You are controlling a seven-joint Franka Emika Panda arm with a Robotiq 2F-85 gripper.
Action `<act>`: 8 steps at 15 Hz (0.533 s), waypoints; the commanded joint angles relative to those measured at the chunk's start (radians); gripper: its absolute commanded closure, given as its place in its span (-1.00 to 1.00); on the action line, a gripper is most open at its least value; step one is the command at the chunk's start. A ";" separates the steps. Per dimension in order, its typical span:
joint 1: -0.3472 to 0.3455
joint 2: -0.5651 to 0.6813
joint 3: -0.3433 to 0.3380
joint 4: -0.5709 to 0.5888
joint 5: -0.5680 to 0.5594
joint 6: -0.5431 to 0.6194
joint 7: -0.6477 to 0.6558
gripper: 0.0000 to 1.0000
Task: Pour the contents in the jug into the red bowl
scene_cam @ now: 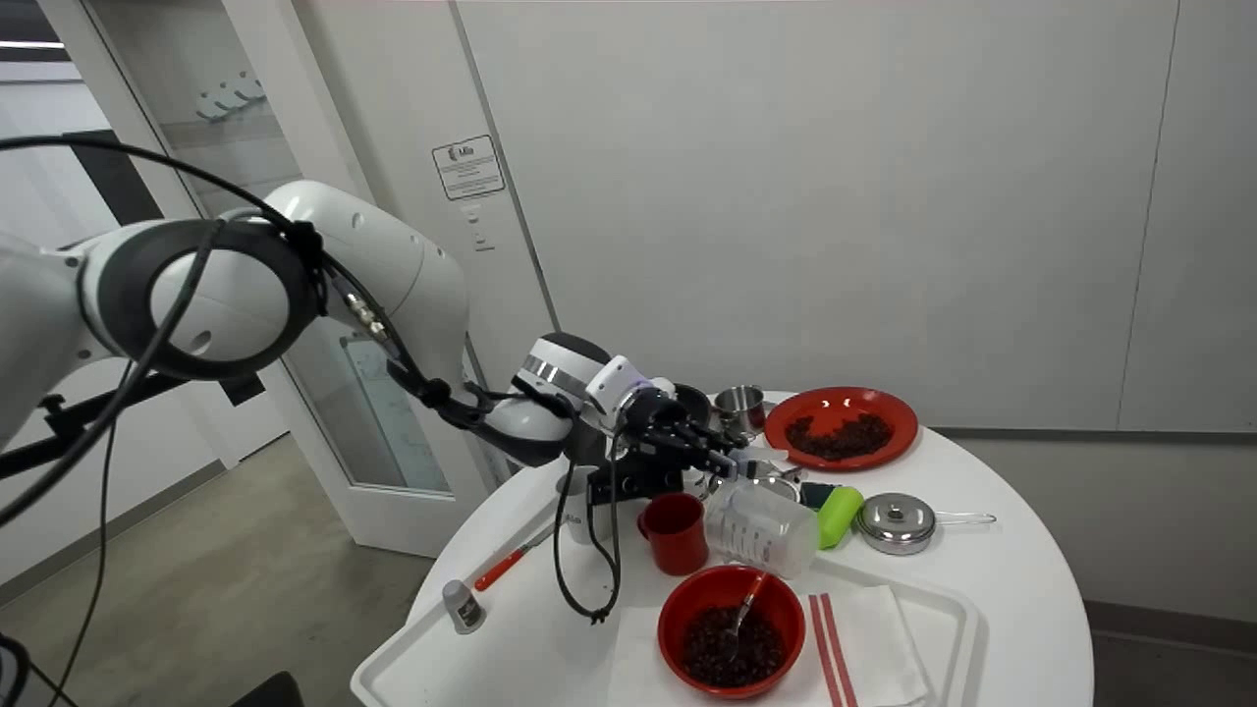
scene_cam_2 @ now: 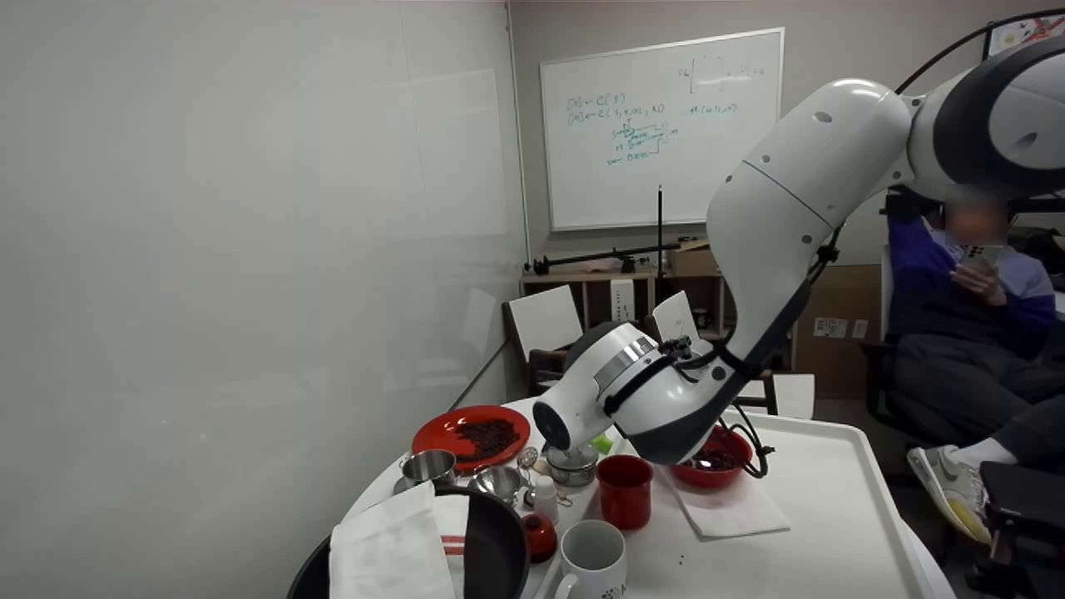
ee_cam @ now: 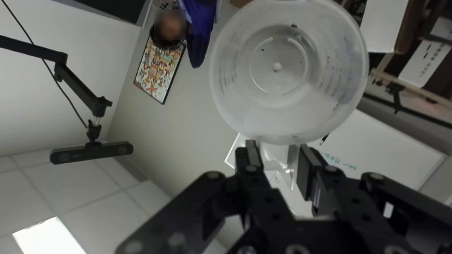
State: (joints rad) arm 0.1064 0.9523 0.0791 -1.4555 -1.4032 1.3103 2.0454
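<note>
The jug (scene_cam: 761, 527) is translucent and tipped well onto its side, just beyond the red bowl's far rim in an exterior view. My gripper (scene_cam: 729, 460) is shut on its handle. In the wrist view my fingers (ee_cam: 279, 150) stand either side of the handle, and I look into the jug's mouth (ee_cam: 282, 102); only a few dark specks show inside. The red bowl (scene_cam: 676, 589) holds dark bean-like pieces and a red-handled utensil; it also shows in an exterior view (scene_cam_2: 707, 478), partly behind the arm. There the jug and fingers are hidden.
A red cup (scene_cam: 678, 535) stands close beside the jug. A green item (scene_cam: 838, 516), lidded metal pan (scene_cam: 896, 522) and red plate (scene_cam: 903, 432) lie beyond. The white tray (scene_cam: 957, 628) bears a napkin (scene_cam: 884, 638). A white mug (scene_cam_2: 592, 557) and black pan (scene_cam_2: 499, 532) stand nearby.
</note>
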 commanded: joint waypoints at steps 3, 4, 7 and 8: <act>-0.051 -0.198 0.035 -0.145 0.114 0.210 -0.151 0.77; -0.056 -0.224 0.037 -0.164 0.134 0.248 -0.175 0.77; -0.070 -0.305 0.042 -0.236 0.198 0.375 -0.245 0.77; -0.075 -0.331 0.041 -0.262 0.217 0.421 -0.266 0.77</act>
State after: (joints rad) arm 0.0558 0.7323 0.1095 -1.5985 -1.2442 1.6087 1.8424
